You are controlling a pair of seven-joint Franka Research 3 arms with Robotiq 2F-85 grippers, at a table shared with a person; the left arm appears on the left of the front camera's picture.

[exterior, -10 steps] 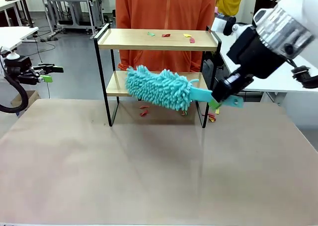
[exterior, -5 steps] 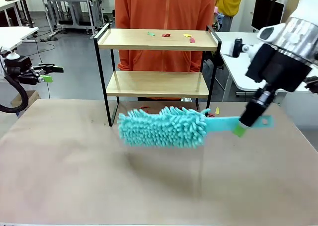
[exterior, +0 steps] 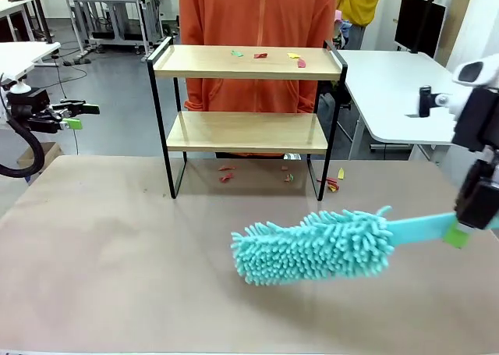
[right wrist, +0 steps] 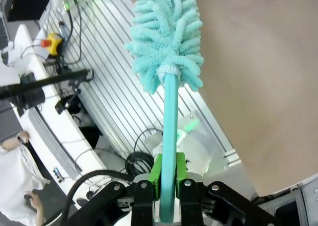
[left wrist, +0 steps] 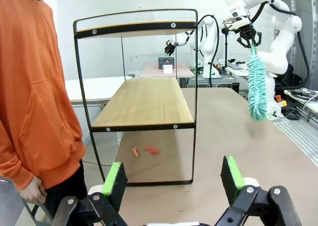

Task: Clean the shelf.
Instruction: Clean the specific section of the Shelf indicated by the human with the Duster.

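The shelf (exterior: pixel 242 133) stands upright on its black legs at the far middle of the surface (exterior: pixel 117 277), directly in front of a person in an orange top (exterior: pixel 257 12). Its long axis runs left to right, parallel to the far edge of the surface, and its open front faces the robot. In the left wrist view the shelf (left wrist: pixel 144 102) is seen end-on from its left end, with both boards running away from the camera. Small coloured scraps (exterior: pixel 261 56) lie on the top board, and further scraps (exterior: pixel 226 174) lie on the surface under the lower board and beside the right front leg. The lower board is bare. The right pincer (exterior: pixel 460 234) is clenched on the flat handle (exterior: pixel 421 228) of a turquoise microfibre duster (exterior: pixel 316 246), with the green pads pressed against both faces of the handle (right wrist: pixel 170 136). The duster lies nearly left to right, well in front of the shelf and apart from it. Its fluffy head points to the robot's left and sits slightly lower than the handle. Contact between the head and the surface cannot be determined. The left pincer (exterior: pixel 82 115) is released, its jaws spread wide, off the left edge of the surface and pointing toward the shelf.
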